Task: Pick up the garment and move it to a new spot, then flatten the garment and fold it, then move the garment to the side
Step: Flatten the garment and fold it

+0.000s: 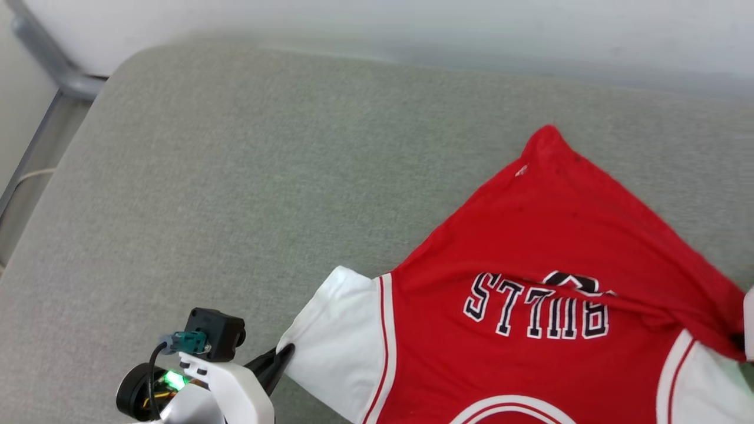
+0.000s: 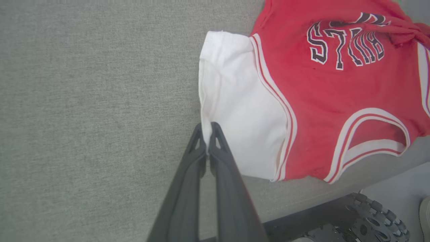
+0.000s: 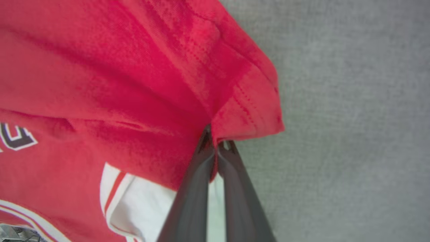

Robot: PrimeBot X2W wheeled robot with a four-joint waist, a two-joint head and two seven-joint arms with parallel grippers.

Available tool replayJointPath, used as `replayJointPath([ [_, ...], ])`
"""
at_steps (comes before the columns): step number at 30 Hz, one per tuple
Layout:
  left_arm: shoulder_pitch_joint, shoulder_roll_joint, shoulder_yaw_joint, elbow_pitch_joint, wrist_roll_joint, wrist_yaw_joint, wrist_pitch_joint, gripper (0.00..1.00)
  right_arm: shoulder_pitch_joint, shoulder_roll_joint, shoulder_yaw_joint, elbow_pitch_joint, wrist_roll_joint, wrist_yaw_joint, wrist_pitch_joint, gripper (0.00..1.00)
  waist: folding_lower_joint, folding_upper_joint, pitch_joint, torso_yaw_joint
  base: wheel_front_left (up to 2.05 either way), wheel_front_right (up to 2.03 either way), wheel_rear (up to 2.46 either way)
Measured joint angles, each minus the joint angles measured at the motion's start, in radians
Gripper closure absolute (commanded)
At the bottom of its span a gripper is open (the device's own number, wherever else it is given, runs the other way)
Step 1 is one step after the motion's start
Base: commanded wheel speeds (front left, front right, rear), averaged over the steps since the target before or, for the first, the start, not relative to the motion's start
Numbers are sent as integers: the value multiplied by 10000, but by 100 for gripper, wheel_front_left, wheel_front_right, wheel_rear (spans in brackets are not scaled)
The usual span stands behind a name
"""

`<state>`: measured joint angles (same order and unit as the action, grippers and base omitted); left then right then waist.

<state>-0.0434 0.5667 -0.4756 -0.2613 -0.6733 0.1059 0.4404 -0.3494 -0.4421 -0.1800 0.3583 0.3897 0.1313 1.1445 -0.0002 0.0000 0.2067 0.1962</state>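
Red cloth: a red basketball jersey [image 1: 530, 353] with white short sleeves, white-and-red striped trim and black, white-outlined lettering lies spread on a grey woven cushion [image 1: 235, 176], toward the robot's right and the cushion's near edge.
Lettering: it reads upside down from the head camera. A fold of red cloth crosses just above it and hides part of a black-and-white numeral.
Far corner: one red point of the jersey reaches toward the back of the cushion and lies flat against it.
Left side: the left gripper [image 2: 206, 126] has its two long dark fingers clenched together on the hem of the white sleeve [image 2: 242, 111] on the robot's left — the tips sit right at the sleeve's outer edge, low over the cushion.
Right side: the right gripper [image 3: 215, 144] has its fingers pressed together, pinching a stitched red hem corner that is bunched and turned over the shirt's body. White fabric with red piping lies just beneath.
Neckline: the curved collar trim [image 2: 369, 112], white and red, lies by the cushion's near edge.
Surroundings: a pale wall [image 1: 412, 23] runs behind the cushion and a grey metal tube [image 1: 41, 53] angles down at the far left. A dark roller wheel [image 2: 376, 215] shows below the cushion's edge in the left wrist view.
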Motion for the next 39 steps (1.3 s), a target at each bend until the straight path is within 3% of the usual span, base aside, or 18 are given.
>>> replayJointPath([
  [11,407,-128,-17,102,-38,190,-345,100,2668,399,-656,-1206,529,0,92,100,0,0,-829,-729,0,0,0],
  [19,517,-211,-86,119,-31,234,-445,100,3157,690,-696,-1551,510,-2,123,100,0,0,-975,-868,0,0,0],
  [20,518,-213,-92,111,-29,232,-447,100,3158,679,-625,-1620,512,-2,102,65,0,0,-974,-882,0,0,0],
  [21,517,-211,-96,96,-29,232,-449,100,3150,652,-593,-1680,531,0,88,0,0,0,-963,-892,0,0,0],
  [32,304,-155,-155,-303,107,215,-458,100,2023,-372,-171,-4004,1544,-2,1296,0,3,0,-552,-739,0,0,0],
  [39,-42,-211,-313,-621,278,161,-403,100,285,81,345,-4861,1258,-2,2190,0,3,0,-36,-331,0,0,0],
])
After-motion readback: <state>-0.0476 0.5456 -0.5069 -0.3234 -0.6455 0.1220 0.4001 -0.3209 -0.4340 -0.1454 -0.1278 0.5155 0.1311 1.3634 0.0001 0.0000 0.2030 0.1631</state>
